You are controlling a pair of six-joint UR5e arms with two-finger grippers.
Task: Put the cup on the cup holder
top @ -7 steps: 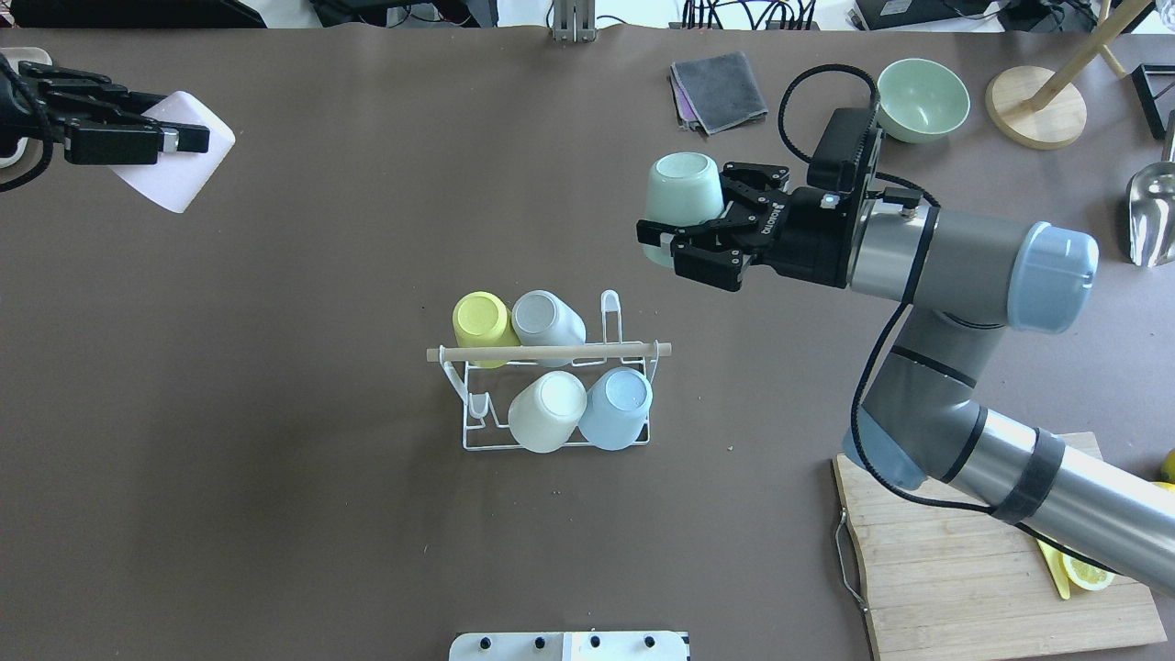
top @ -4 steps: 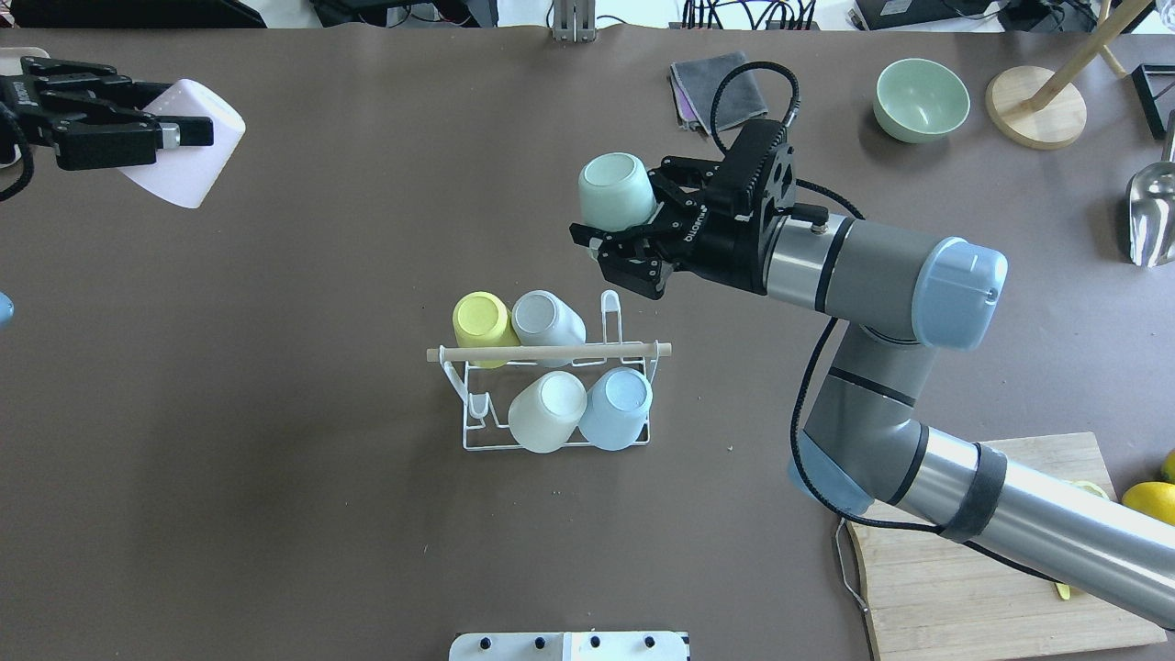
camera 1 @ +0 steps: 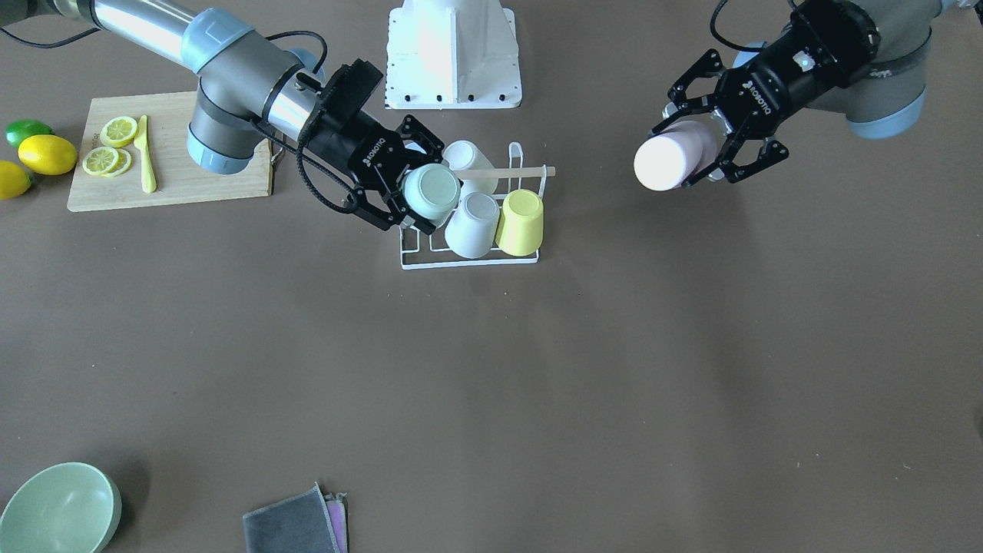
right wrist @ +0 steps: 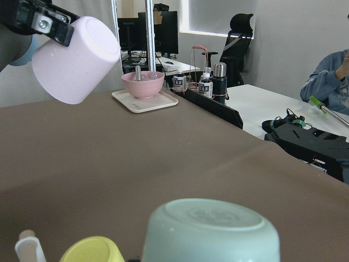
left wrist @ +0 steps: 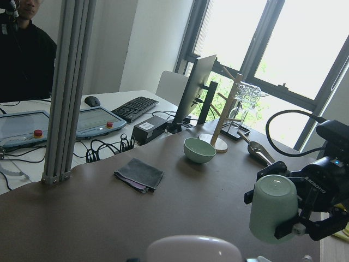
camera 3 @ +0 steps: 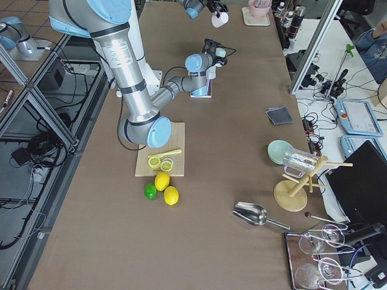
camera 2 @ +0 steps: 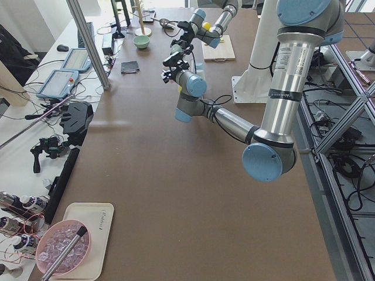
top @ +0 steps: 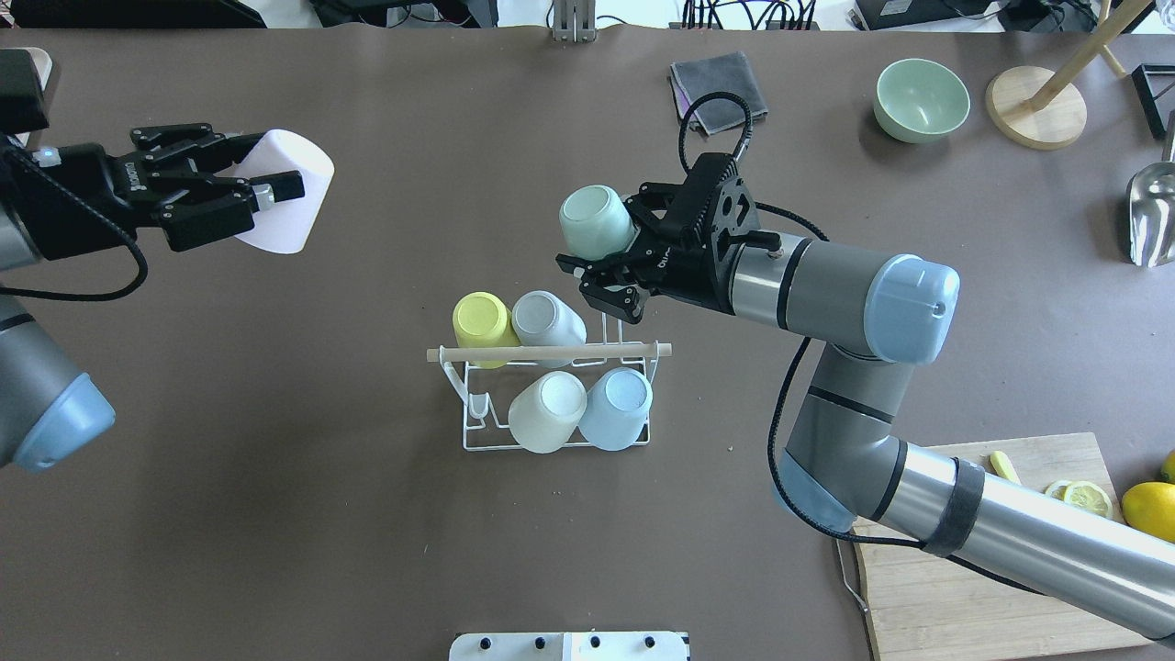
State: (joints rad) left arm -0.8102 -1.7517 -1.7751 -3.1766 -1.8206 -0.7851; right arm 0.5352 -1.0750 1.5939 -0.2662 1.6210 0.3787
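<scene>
The cup holder (top: 551, 352), a white wire rack with a wooden rod, stands mid-table and carries a yellow cup (top: 480, 321), a grey cup (top: 546, 321), a cream cup (top: 548, 410) and a light blue cup (top: 617, 407), all upside down. My right gripper (top: 613, 237) is shut on a mint green cup (top: 595, 222), held base outward just above the rack's far right corner, over an empty prong (top: 610, 308). My left gripper (top: 262, 170) is shut on a pale pink cup (top: 286, 197), held in the air well to the left of the rack. Both also show in the front view: the mint cup (camera 1: 431, 192) and the pink cup (camera 1: 672, 157).
A wooden cutting board (top: 964, 588) with lemon slices lies at the near right, with a lemon (top: 1147, 509) beside it. A green bowl (top: 921, 99), a grey cloth (top: 719, 89), a wooden stand (top: 1037, 106) and a metal scoop (top: 1152, 216) sit along the far right.
My right gripper has carried the mint cup left and down toward the rack's far right corner. My left gripper has moved right, farther over the table, with the pink cup.
</scene>
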